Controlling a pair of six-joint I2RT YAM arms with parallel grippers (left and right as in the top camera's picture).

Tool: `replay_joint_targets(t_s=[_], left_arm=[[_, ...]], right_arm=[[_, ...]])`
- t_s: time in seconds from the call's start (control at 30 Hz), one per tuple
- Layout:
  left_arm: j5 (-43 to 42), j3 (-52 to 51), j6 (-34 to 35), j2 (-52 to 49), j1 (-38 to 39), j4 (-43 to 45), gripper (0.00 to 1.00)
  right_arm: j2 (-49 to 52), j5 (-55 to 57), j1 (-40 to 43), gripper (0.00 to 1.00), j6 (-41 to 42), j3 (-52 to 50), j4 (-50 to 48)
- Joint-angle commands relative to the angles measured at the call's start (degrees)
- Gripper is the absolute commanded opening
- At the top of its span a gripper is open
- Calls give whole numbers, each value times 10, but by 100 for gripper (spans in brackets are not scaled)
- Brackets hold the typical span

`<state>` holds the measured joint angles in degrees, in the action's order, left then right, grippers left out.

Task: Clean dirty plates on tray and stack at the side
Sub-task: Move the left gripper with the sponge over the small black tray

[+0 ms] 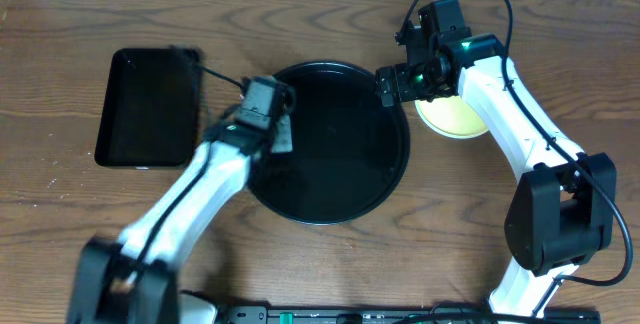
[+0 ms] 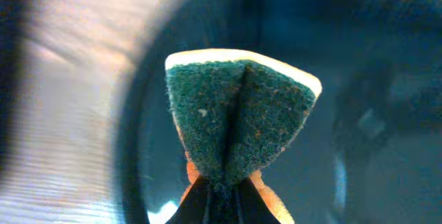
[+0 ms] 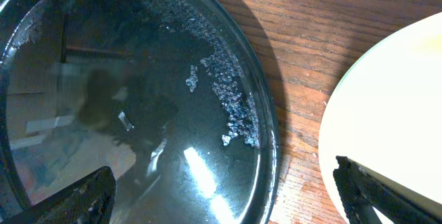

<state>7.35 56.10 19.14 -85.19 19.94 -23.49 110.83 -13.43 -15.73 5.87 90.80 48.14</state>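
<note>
Black and glossy, the large round tray (image 1: 335, 216) with its raised rim sits mid-table and carries no plate in any view; pale flecks and streaks of residue lie on its floor near the right rim; one pale yellow round plate (image 1: 452, 121) rests on the wooden table (image 1: 300, 14) just beside the tray's upper right edge, its visible face free of sauce; the two mint-blue plates cannot be seen, and whether they lie beneath the yellow one cannot be told; judged on this, the task looks near its end.

Left arm reaches in from the lower left, its pincer (image 2: 224, 198) clamped together on a folded green-and-yellow scouring sponge (image 2: 235, 120), hanging over the tray's left rim; right arm bends in from the right, its pincer (image 3: 221, 200) spread fully apart, one finger above the tray, the other above the plate's edge, gripping nothing; a smaller rectangular black tray (image 1: 150, 104) lies well to the left.
</note>
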Motion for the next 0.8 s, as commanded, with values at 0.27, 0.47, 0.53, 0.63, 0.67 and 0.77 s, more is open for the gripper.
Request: replay_joint_targets(t_s=[0.27, 0.47, 0.53, 0.63, 0.67, 0.77], left_arm=[[116, 26, -11, 81, -170, 43, 8], [113, 26, -11, -36, -269, 148, 8], [111, 26, -11, -69, -290, 166, 8], [112, 26, -11, -113, -309, 178, 8], [112, 26, -11, -122, -313, 179, 8], [112, 26, -11, -142, -320, 183, 12]], right_arm=[[2, 1, -1, 99, 5, 1, -7], [2, -2, -1, 99, 5, -2, -7], [2, -1, -1, 99, 5, -4, -5], [2, -1, -1, 99, 5, -10, -7], [2, -2, -1, 99, 5, -12, -8], [2, -1, -1, 99, 14, -14, -10]])
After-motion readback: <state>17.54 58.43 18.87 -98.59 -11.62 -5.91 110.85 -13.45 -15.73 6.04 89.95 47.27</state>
